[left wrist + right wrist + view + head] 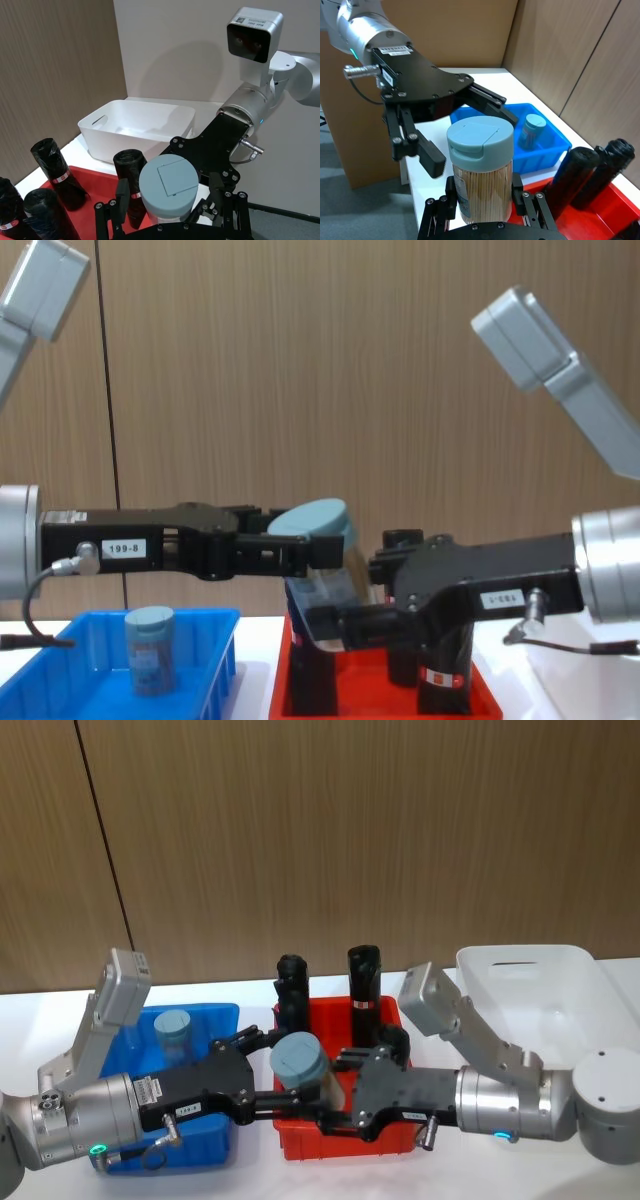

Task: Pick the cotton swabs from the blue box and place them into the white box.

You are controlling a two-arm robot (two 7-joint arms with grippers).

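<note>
A cotton swab jar (300, 1065) with a grey-blue lid hangs tilted above the red tray, between both grippers. My right gripper (335, 1088) is shut on the jar's lower body (480, 185), its fingers pressed to both sides. My left gripper (272, 1072) reaches in from the other side and stands open, its fingers (431, 159) spread apart from the jar. A second jar of cotton swabs (173, 1035) stands upright in the blue box (218, 1016) at the left. The white box (520, 960) sits at the far right with nothing in it that I can see.
A red tray (290, 1145) lies between the two boxes, directly under the held jar. Tall black wrapped rolls (363, 975) stand upright in it, close behind the grippers. A wooden wall runs behind the white table.
</note>
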